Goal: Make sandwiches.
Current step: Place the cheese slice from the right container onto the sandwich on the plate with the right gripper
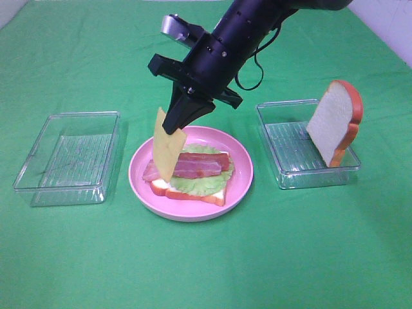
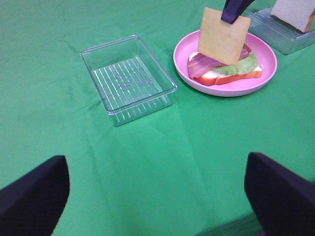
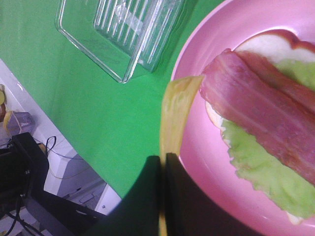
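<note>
We see a green-clothed bench, white backdrop at upper right; our right tool pinches the cheese slice, left tool gapes empty.

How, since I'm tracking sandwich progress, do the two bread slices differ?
The plate slice lies flat; the tray slice stands upright. The plate slice is topped with lettuce and bacon; the tray slice is bare. Both are white with an orange crust.
</note>
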{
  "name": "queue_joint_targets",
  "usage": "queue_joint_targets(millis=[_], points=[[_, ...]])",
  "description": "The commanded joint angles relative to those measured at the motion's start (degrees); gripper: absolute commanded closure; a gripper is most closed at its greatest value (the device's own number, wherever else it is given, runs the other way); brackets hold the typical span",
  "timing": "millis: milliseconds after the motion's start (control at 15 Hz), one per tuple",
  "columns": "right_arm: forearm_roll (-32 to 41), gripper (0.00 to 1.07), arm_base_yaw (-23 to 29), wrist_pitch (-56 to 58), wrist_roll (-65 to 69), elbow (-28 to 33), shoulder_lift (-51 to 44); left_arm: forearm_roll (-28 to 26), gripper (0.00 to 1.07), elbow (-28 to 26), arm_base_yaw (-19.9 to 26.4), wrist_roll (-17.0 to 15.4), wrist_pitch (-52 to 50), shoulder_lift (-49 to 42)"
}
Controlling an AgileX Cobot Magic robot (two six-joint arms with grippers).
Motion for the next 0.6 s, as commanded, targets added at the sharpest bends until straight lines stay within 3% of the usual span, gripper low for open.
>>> queue_joint_targets(millis=[67, 533, 600], points=[[0.23, 1.07, 0.46, -1.66, -0.11, 0.63, 1.6, -0.4, 0.15, 0.11, -0.11, -0.11, -0.63, -0.52], [-12.43, 1.07, 0.23, -6.3, 9.05, 0.63, 3.78, -0.4, 0.15, 0.11, -0.11, -0.11, -0.63, -0.52], [-14.09, 0.96, 0.23, -6.3, 10.31, 0.63, 3.78, -0.4, 0.15, 0.11, -0.11, -0.11, -0.63, -0.52]])
